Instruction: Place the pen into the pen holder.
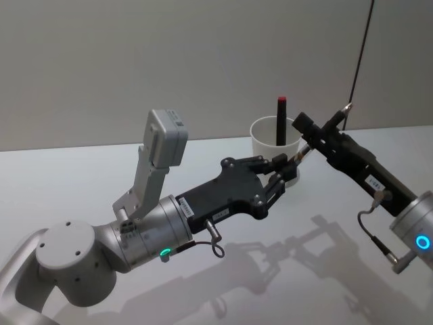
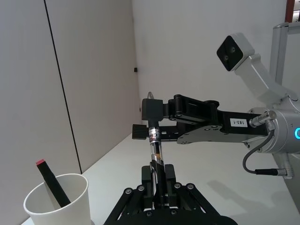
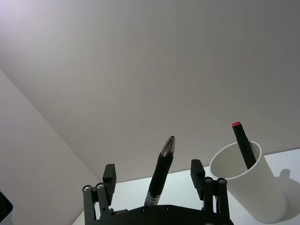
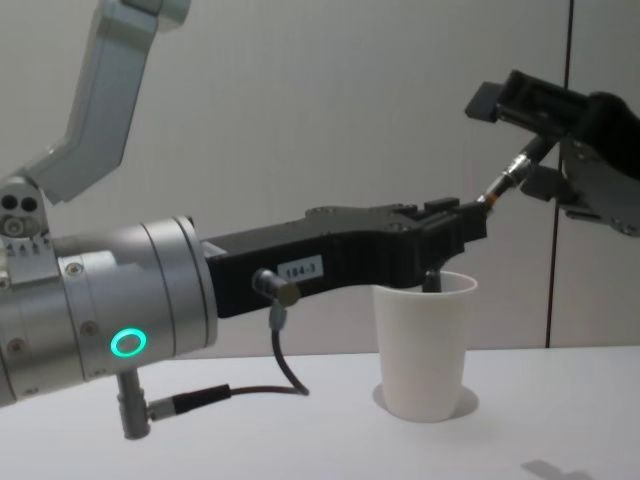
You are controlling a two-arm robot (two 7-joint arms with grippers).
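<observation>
1. Looking down from the head view, the left gripper (image 1: 289,167) reaches in from 8 o'clock, and its fingers pinch the lower end of the pen (image 1: 323,132). The right gripper (image 1: 316,134) comes in from 4 o'clock and has the same pen between its fingers, higher up the barrel. The pen slants in the air, tip toward 1 o'clock, just beside the rim of the white cup (image 1: 265,137). A black pen with a red cap (image 1: 281,119) stands inside the cup.

2. In the left wrist view, the left gripper's fingers (image 2: 169,180) are nearly closed on the pen (image 2: 156,154). The right gripper (image 2: 150,123) crosses the barrel above them. The cup (image 2: 61,204) sits at 7 o'clock.

3. In the right wrist view, the right gripper's fingers (image 3: 197,168) stand apart either side of the pen (image 3: 161,171), so they do not grip it. The cup (image 3: 251,183) is at 4 o'clock.

4. In the chest view, the left gripper (image 4: 470,222) holds the pen (image 4: 510,170) in front of and higher than the cup (image 4: 422,345), which stands on the table (image 4: 250,430).
</observation>
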